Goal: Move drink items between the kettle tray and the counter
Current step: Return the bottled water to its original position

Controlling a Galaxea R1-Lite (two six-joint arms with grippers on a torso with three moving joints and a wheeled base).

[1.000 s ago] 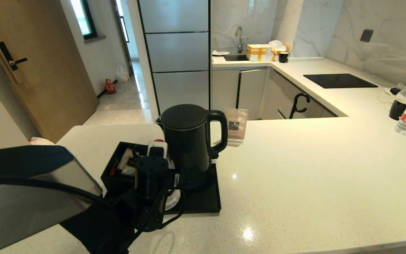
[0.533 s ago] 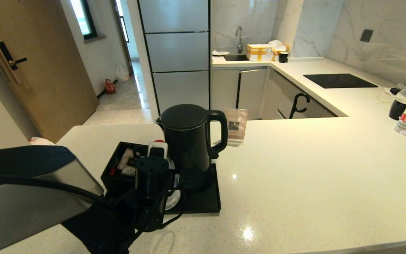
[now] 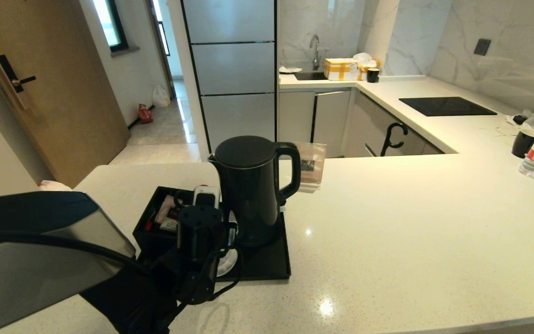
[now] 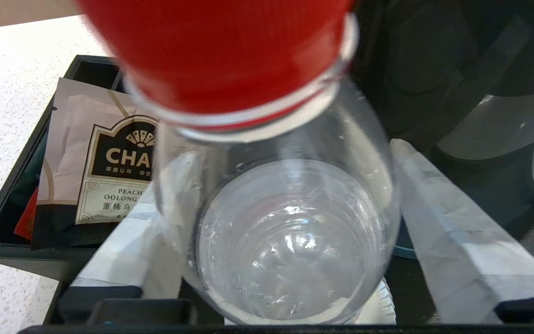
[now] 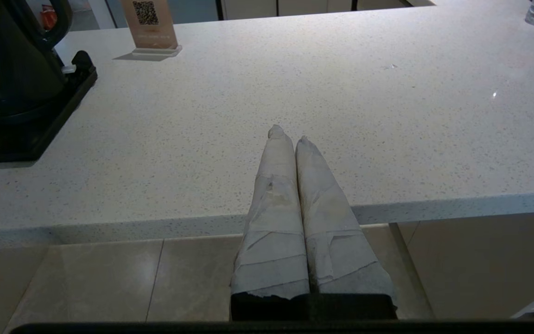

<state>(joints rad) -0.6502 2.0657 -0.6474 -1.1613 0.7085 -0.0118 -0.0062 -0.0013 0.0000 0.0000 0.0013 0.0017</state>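
Here the left claw (image 4: 276, 222) apparently pinches the water bottle (image 4: 290, 232); right claw (image 5: 288, 139) pressed together.

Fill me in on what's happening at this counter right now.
The left hand is down over the kettle tray, its fingers on either side of a clear water bottle with a red cap, which stands on a white coaster beside the black kettle. Whether they are pressing on the bottle cannot be told. A box with tea sachets sits next to it. The right hand is shut and idle at the edge of the counter, holding nothing.
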